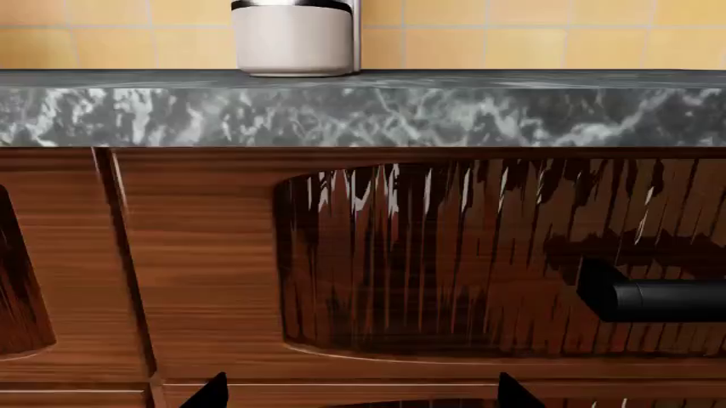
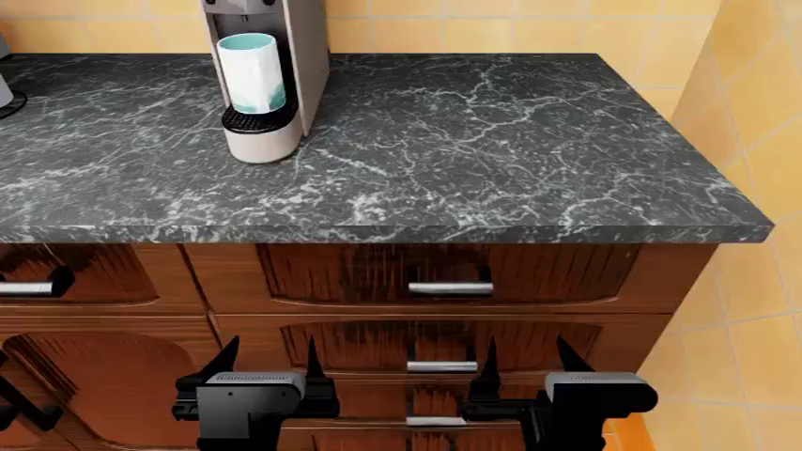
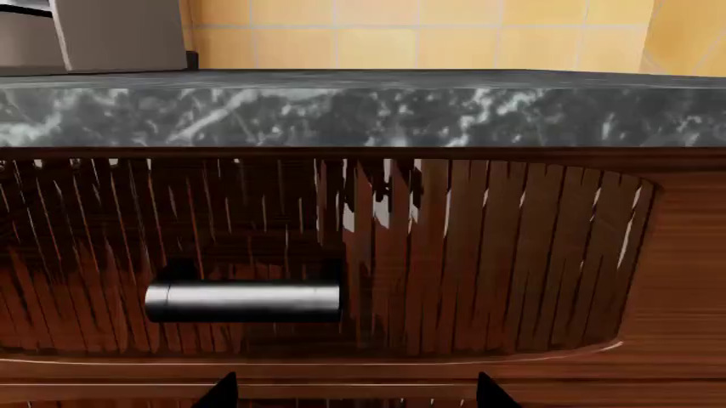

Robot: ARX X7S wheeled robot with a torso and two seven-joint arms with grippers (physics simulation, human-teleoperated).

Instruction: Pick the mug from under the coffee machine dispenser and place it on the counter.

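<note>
mug: upright on coffee machine dispenser drip tray, rear left of worktop
left end effector: fingers wide, empty, low before drawers
right end effector: same

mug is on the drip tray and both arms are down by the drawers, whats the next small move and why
Probably raise the left gripper above the counter edge toward the mug. Both grippers hang open and empty before the drawers, below the worktop, and the mug stands at the left, nearer that arm.
</note>
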